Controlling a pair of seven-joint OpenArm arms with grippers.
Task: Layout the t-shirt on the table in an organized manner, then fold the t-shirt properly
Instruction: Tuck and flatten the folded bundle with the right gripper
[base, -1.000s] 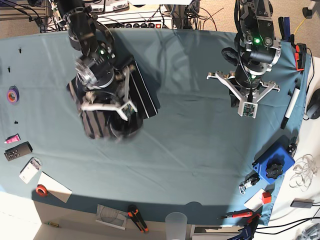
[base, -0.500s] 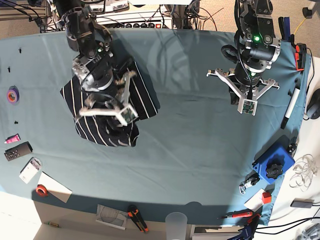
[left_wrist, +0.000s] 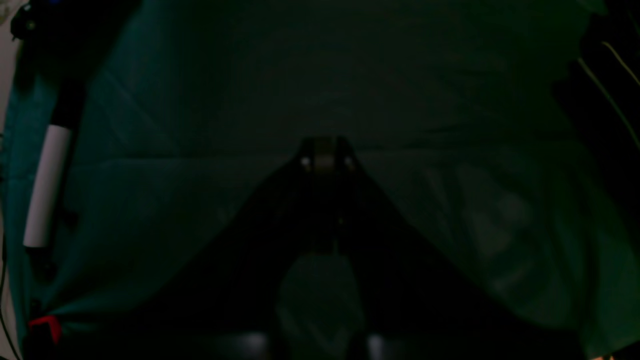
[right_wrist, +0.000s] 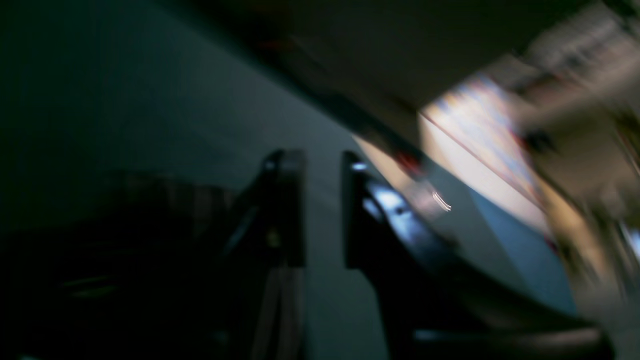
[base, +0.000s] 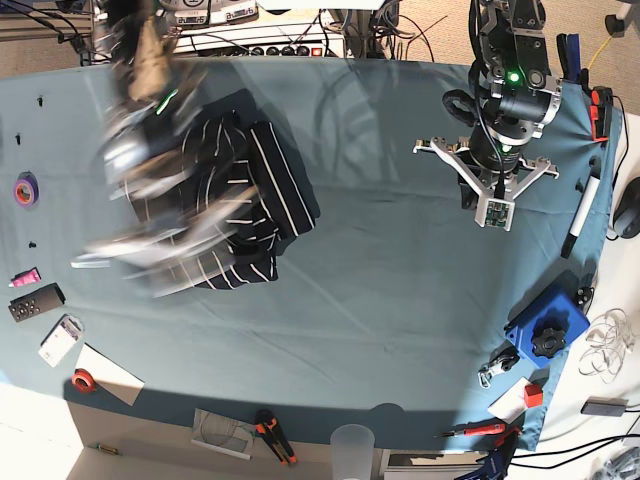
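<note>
I see the t-shirt (base: 245, 195) lying in a bunched heap on the far left part of the table (base: 380, 300). The right gripper (right_wrist: 322, 210) is a blur over the shirt's left edge in the base view; its wrist camera shows the two fingers slightly apart with nothing between them. The left gripper (base: 495, 212) hangs over bare cloth, well apart from the shirt, fingers closed together and empty.

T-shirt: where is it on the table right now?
In the base view, the t-shirt lies bunched on the table's upper-left part, partly under the motion-blurred right arm and far from the left gripper.
</note>
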